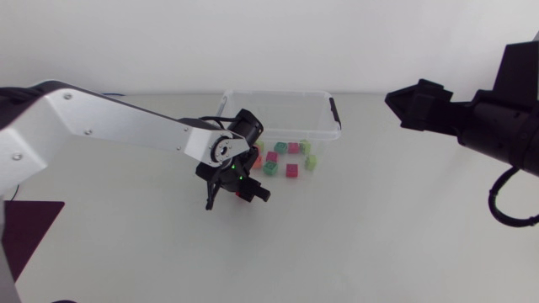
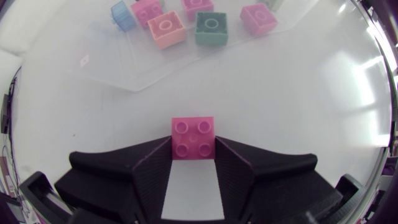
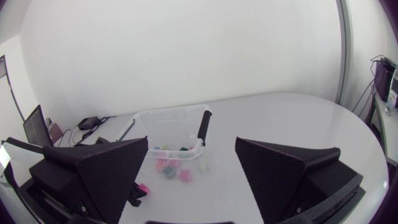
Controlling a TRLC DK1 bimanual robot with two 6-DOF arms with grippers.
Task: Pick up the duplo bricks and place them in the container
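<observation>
A pink brick (image 2: 193, 129) rests on the white table between the fingers of my left gripper (image 2: 193, 152), which is shut on it from both sides. In the head view that gripper (image 1: 238, 188) points down just in front of the loose bricks (image 1: 282, 158). Ahead of it lie salmon (image 2: 166, 30), green (image 2: 211, 28), blue (image 2: 123, 15) and further pink bricks (image 2: 258, 18). Around them stands the clear container (image 1: 282, 114), also visible from the right wrist (image 3: 171, 121). My right gripper (image 3: 193, 180) hangs open and empty, high at the table's right (image 1: 414, 105).
The container has a black handle (image 1: 335, 114) on its right end. A clear plastic edge (image 2: 134, 68) lies under the nearest loose bricks. Bare white table (image 1: 379, 227) spreads in front and to the right.
</observation>
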